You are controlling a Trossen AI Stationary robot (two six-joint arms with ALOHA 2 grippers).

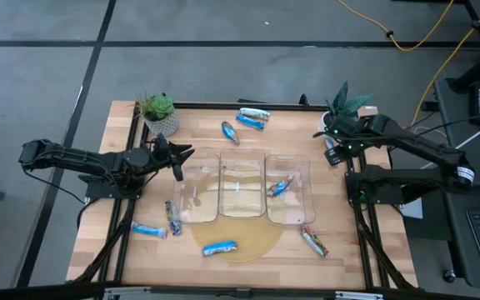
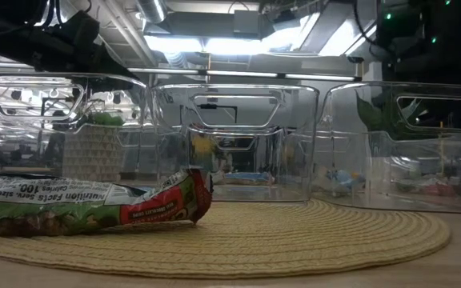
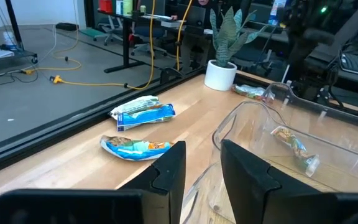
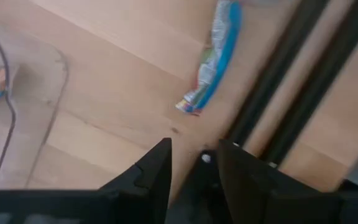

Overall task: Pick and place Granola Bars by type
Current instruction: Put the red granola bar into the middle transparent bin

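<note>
Granola bars in shiny wrappers lie scattered on the wooden table. Three lie at the far middle [image 1: 252,118], several at the near side [image 1: 220,247], and one inside the right clear bin [image 1: 280,186]. My right gripper [image 4: 194,162] points down, open and empty, at the table's far right. Just beyond its fingers, a blue-and-white bar [image 4: 213,59] lies flat beside the black rail. My left gripper [image 3: 202,168] is level and open at the far left corner of the left bin [image 1: 197,193]. The bin's rim shows just ahead of its fingertips.
Three clear bins stand side by side mid-table, partly on a round woven mat [image 1: 248,246]. Potted plants stand at the far left [image 1: 158,112] and far right [image 1: 346,104]. Black frame rails run along both side edges. In the low view, a green-and-red bar [image 2: 94,204] lies on the mat.
</note>
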